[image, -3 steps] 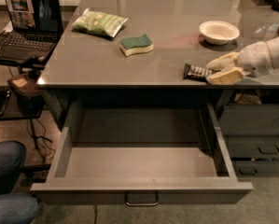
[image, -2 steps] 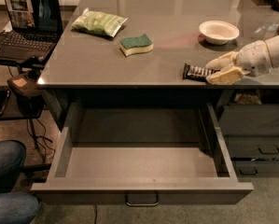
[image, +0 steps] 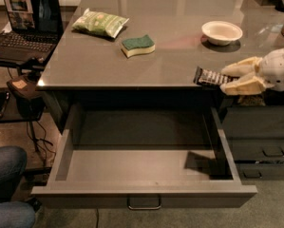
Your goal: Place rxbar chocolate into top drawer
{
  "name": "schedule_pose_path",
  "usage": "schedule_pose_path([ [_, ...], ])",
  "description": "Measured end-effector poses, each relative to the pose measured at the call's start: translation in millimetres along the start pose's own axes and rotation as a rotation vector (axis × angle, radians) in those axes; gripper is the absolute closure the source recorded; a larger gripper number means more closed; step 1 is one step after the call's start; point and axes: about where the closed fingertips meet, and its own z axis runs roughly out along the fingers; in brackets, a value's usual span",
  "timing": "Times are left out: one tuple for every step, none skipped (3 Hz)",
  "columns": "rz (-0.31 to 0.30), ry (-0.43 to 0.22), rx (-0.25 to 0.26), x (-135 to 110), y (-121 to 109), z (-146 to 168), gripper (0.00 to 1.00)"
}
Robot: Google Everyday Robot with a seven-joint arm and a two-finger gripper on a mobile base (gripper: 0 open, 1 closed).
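The rxbar chocolate (image: pixel 208 76), a flat bar in a black wrapper with white lettering, is at the front right edge of the grey counter (image: pixel 146 61). My gripper (image: pixel 225 80) reaches in from the right, its cream fingers (image: pixel 240 67) shut on the bar's right end. The bar pokes out to the left of the fingers, a little higher than the countertop. The top drawer (image: pixel 144 190) is pulled wide open below the counter, with a plain grey inside and a small metal loop handle (image: pixel 144 204) on its front. The bar is above the drawer's back right corner.
A green-and-yellow sponge (image: pixel 137 45), a green chip bag (image: pixel 100 23) and a white bowl (image: pixel 222 32) lie on the counter. Dark narrower drawers (image: pixel 262 137) stand at the right. A laptop (image: pixel 25 25) on a side stand and a person's knees (image: pixel 6 184) are at the left.
The gripper has lifted the bar and moved it right and toward the front; the drawer stays open.
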Motion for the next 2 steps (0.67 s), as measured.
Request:
schedule_pose_path([
  [0.007,0.002,-0.008,5,1,2,1.0],
  [-0.006,0.014,0.011,11,10,22,1.0],
])
